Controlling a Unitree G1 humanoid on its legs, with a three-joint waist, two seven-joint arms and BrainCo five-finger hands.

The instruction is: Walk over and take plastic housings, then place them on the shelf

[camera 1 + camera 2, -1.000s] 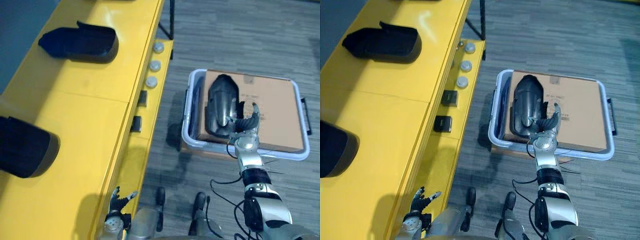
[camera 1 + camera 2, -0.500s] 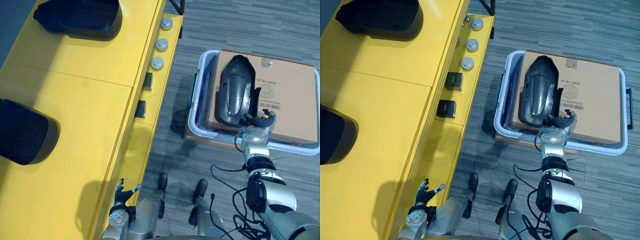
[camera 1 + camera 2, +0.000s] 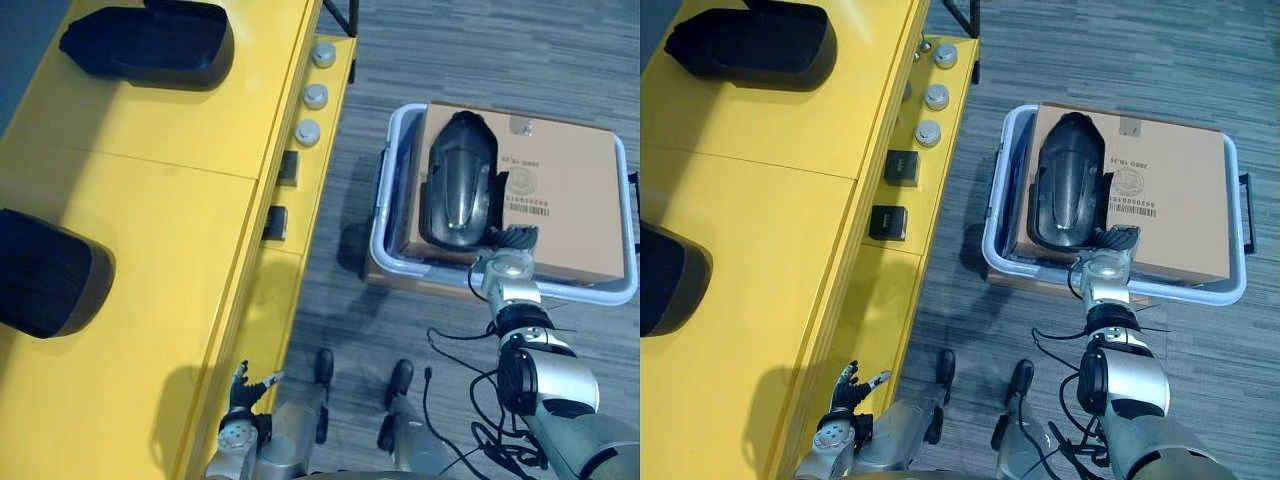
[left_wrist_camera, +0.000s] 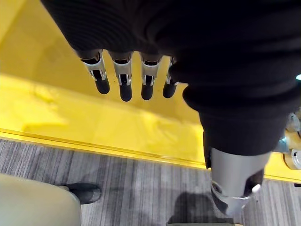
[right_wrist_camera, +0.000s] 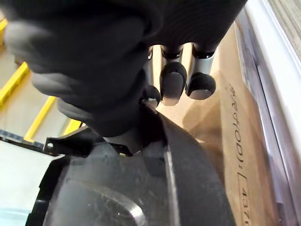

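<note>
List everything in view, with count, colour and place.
floor: 1, grey, right of the shelf
shelf: 1, yellow, robot's left
bin: 1, white-rimmed, right of the shelf
box: 1, brown cardboard, in the bin
housings: 3, black, two on the shelf, one on the box
knobs: 3, silver, shelf's front edge
switches: 2, black, same edge, nearer the robot
left robot hand: 1, open, low beside the shelf's front
right robot hand: 1, at the boxed housing's near end
</note>
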